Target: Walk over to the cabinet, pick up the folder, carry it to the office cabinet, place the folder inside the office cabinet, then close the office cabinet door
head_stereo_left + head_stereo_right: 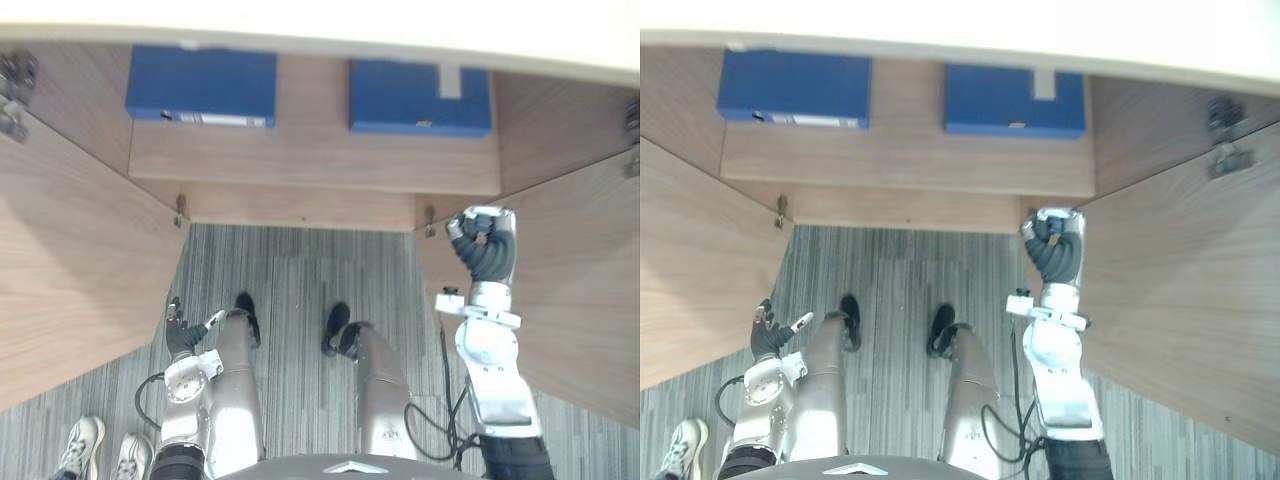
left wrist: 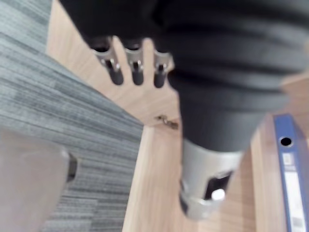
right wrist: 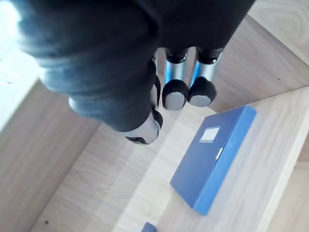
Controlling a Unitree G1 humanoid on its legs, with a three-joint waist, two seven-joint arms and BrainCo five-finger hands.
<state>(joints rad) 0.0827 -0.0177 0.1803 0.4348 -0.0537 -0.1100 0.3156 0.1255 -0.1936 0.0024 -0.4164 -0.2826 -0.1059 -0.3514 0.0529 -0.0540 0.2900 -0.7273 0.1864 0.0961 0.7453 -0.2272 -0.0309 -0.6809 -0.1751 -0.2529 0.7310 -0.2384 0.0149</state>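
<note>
While both doors of the cabinet stand open, the left door and the right door splayed toward the lower corners of the frame, two blue folders lie flat on the wooden shelf at the top of the frame, partly under the cabinet's pale top edge. The right folder sits upper centre-right and the left folder upper left, well apart from each other. The right hand is raised at centre right, just beside the inner edge of the right door, with its fingers closed and nothing in them. Whether it touches the door cannot be told. The left hand hangs low at lower left over the grey carpet, relaxed and empty. The right folder lies up-frame and slightly left of the right hand, deeper in the cabinet, with its long axis running left to right across the frame. The right wrist view shows it flat on the shelf beyond the fingertips. The right hand is clearly the nearer to it, and the left hand is well apart from either folder. Judgement: which folder is the task's cannot be settled here. A reach would go forward and slightly inward from the right hand. A person's pale shoes show at lower left.
</note>
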